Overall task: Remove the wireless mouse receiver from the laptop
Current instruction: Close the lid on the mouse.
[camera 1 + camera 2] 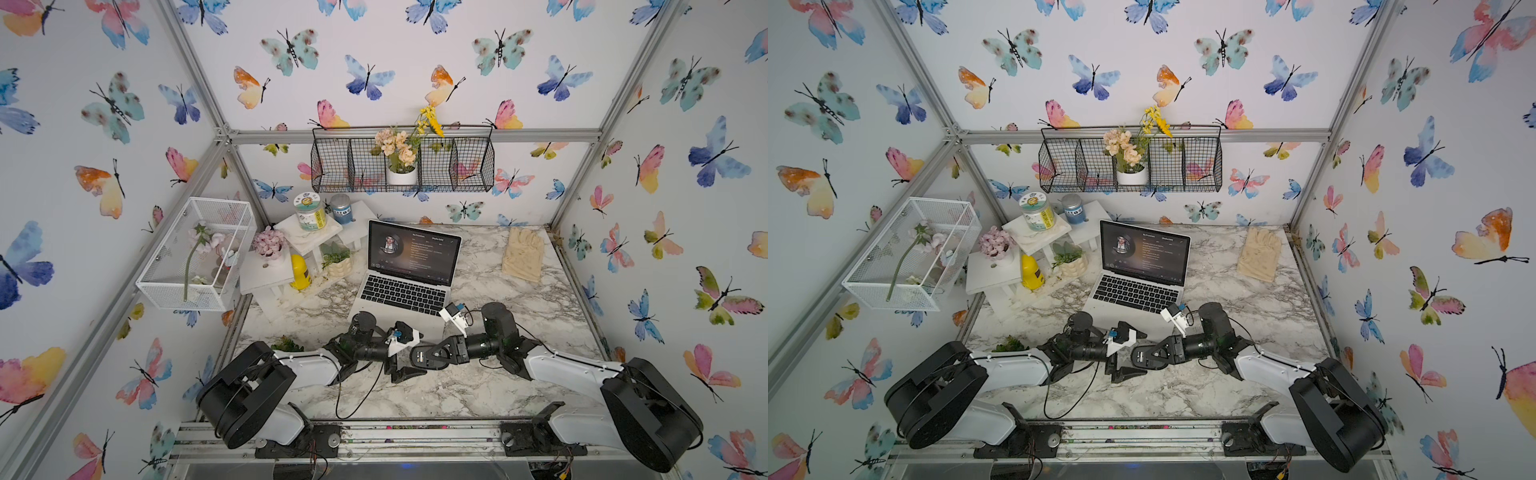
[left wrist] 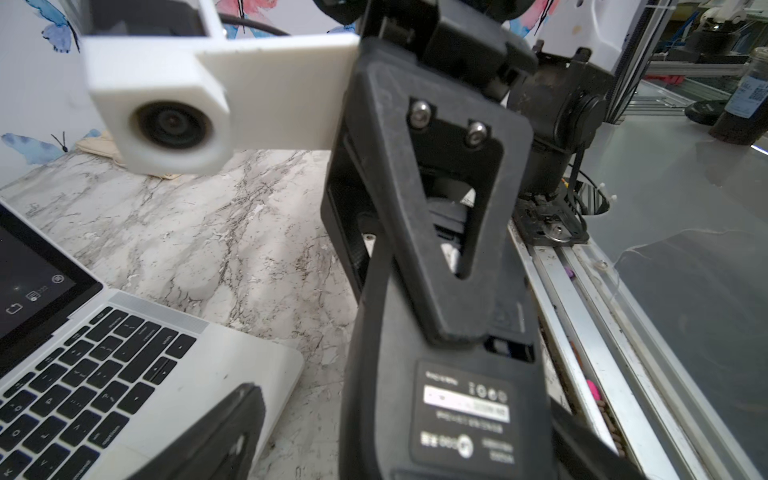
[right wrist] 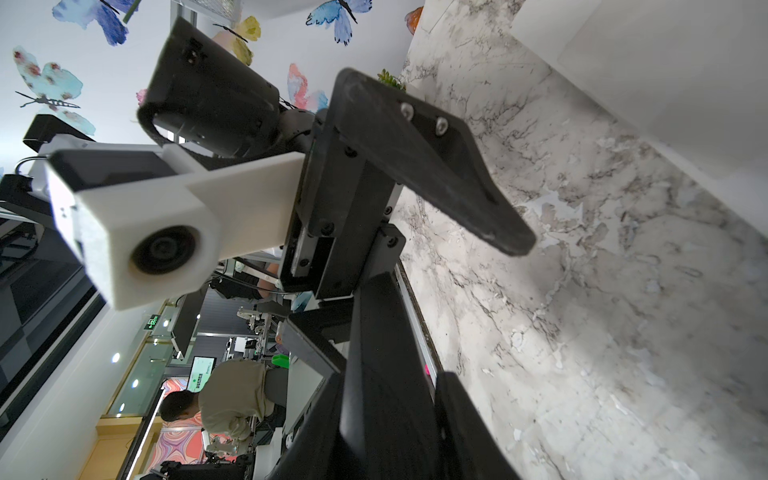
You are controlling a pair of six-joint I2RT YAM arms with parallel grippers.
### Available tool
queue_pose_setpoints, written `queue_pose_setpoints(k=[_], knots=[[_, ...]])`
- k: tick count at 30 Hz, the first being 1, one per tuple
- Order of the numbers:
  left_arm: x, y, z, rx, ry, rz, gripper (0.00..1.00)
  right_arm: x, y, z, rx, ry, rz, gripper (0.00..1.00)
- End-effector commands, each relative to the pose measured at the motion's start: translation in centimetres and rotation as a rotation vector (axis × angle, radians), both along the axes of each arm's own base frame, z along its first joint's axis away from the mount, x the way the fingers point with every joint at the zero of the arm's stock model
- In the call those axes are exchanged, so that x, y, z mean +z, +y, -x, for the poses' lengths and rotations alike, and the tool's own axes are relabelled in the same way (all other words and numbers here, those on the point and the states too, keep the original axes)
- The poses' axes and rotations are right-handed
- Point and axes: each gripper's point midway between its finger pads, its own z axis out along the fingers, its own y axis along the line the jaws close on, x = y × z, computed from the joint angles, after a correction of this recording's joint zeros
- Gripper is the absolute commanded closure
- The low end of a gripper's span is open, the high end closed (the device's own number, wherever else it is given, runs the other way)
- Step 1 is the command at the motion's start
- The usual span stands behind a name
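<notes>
One laptop [image 1: 405, 286] is sitting open on the marble table [image 1: 498, 386], screen glowing. Two arms are meeting just in front of its trackpad edge. Right gripper [image 1: 434, 355] is clamping one black mouse [image 1: 419, 358], underside label facing up. Left gripper [image 1: 410, 353] is gaping wide with its fingers [image 2: 216, 436] either side of the mouse end, gripping nothing. Wireless mouse receiver: can't tell where it's sitting, too small or hidden in every view. Behind the laptop on the left arm's side, two jars are standing on white stands: green-label jar [image 1: 309, 212] and blue jar [image 1: 341, 208]. One yellow bottle [image 1: 300, 272] is below them. Behind it on the right arm's side, beige gloves [image 1: 523, 253] are lying flat.
</notes>
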Motion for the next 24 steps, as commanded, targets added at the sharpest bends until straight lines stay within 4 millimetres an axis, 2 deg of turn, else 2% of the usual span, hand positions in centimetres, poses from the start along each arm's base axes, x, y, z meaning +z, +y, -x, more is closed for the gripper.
queue_pose_setpoints(k=[1, 8, 9, 12, 15, 17, 22, 24], knots=[[1.7, 0.0, -1.2, 0.065, -0.042, 0.038, 0.01, 0.3, 0.2, 0.6, 0.04, 0.014, -0.015, 0.89], [2.6, -0.3, -0.3, 0.047, -0.041, 0.067, 0.01, 0.0, 0.2, 0.4, 0.035, 0.02, -0.006, 0.89], [3.0, -0.6, -0.3, 0.034, -0.026, 0.062, 0.03, -0.1, 0.2, 0.5, 0.037, 0.024, -0.006, 0.89], [3.7, -1.5, 0.1, -0.043, 0.001, 0.044, 0.29, -0.2, 0.3, 0.4, 0.034, 0.021, -0.006, 0.89], [3.3, -2.1, 0.3, -0.095, 0.025, 0.01, 0.51, 0.0, 0.3, 0.3, 0.034, 0.014, -0.011, 0.88], [3.1, -2.1, 0.5, -0.114, 0.027, 0.001, 0.56, 0.0, 0.3, 0.3, 0.031, 0.014, -0.009, 0.88], [2.8, -1.8, 0.9, -0.124, 0.01, -0.003, 0.55, 0.2, 0.4, 0.3, 0.038, 0.014, -0.02, 0.85], [2.5, -1.8, 1.0, -0.129, 0.013, -0.013, 0.58, 0.3, 0.4, 0.3, 0.041, 0.013, -0.026, 0.82]])
